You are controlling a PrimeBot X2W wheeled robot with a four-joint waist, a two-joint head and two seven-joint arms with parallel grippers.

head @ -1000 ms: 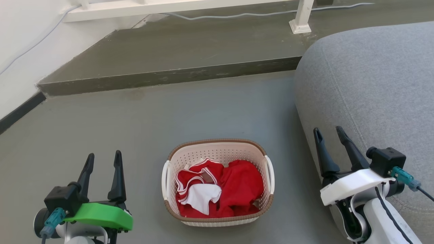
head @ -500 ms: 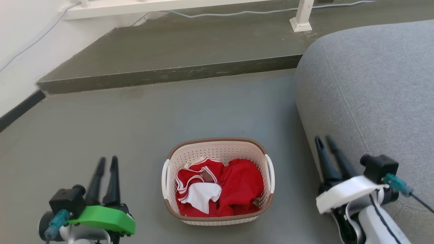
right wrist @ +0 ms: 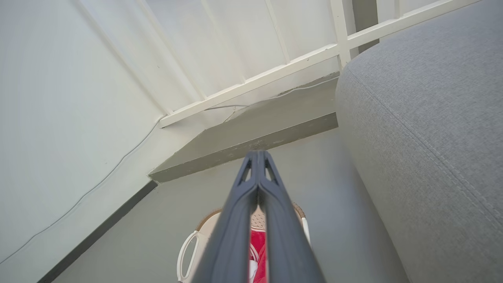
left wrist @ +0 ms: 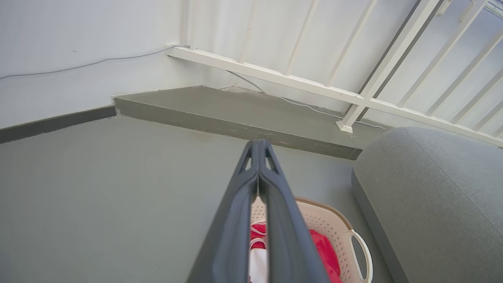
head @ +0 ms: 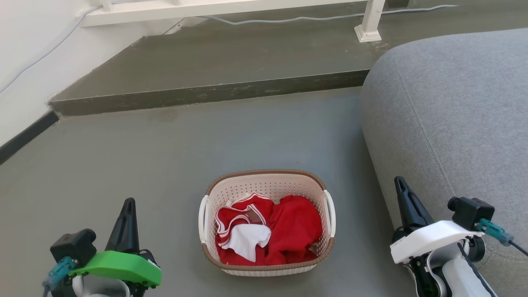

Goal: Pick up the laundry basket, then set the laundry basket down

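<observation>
The laundry basket [head: 268,187] stands on the grey floor in the lower middle of the head view, cream with a brown rim, white side handles and red and white clothes inside. My left gripper [head: 129,203] is shut and empty, off to the basket's left. My right gripper [head: 399,181] is shut and empty, to the basket's right beside the sofa. In the left wrist view the closed left gripper [left wrist: 258,144] points over the laundry basket [left wrist: 334,232]. Below the closed right gripper [right wrist: 257,154] in the right wrist view sits the laundry basket [right wrist: 204,230].
A grey sofa [head: 453,111] fills the right side, close to my right arm. A raised dark step [head: 206,93] crosses the floor beyond the basket, with a white railing [head: 369,22] and a cable on it. A white wall [head: 24,62] runs along the left.
Both grippers have closed from open to shut and drawn slightly down the view. The basket has not moved.
</observation>
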